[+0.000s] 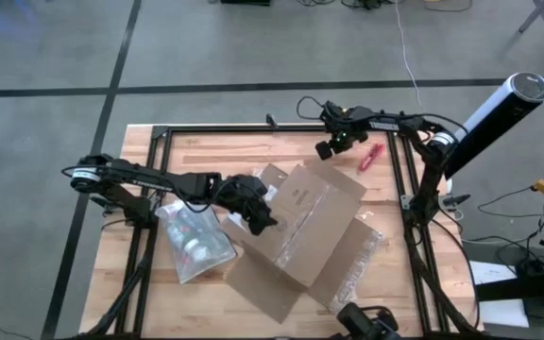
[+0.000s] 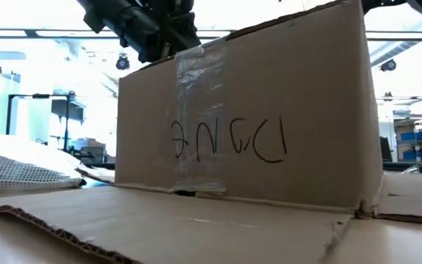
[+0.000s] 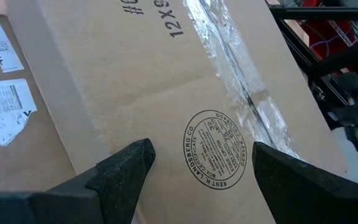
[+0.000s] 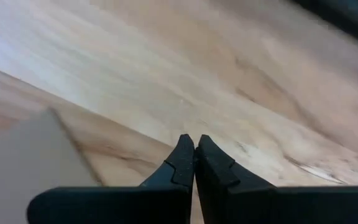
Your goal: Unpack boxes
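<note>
1. Brown cardboard shipping box (image 1: 302, 225) sitting in the centre of the high view, flaps splayed onto the wooden table (image 1: 187, 151), long axis running from upper right to lower left of the frame.
2. Left gripper (image 1: 256, 215) up against the box's left end, fingers spread; in the left wrist view, both dark fingers (image 3: 124, 168) hovering just over the taped panel with the round maker's stamp (image 3: 216, 149) between them, clamped on nothing.
3. Right gripper (image 1: 333, 144) at the upper centre of the high view, just beyond the box's upper corner, pressed together and empty; only bare wood and a flap corner ahead of it in the right wrist view.
4. Red utility knife (image 1: 371, 156) lying just right of the right gripper.
5. Translucent zip pouch (image 1: 193, 241) lying left of the box, below the left arm.
6. Judgement: left arm nearer, box directly beneath its gripper; right arm needing to travel toward frame centre.
</note>
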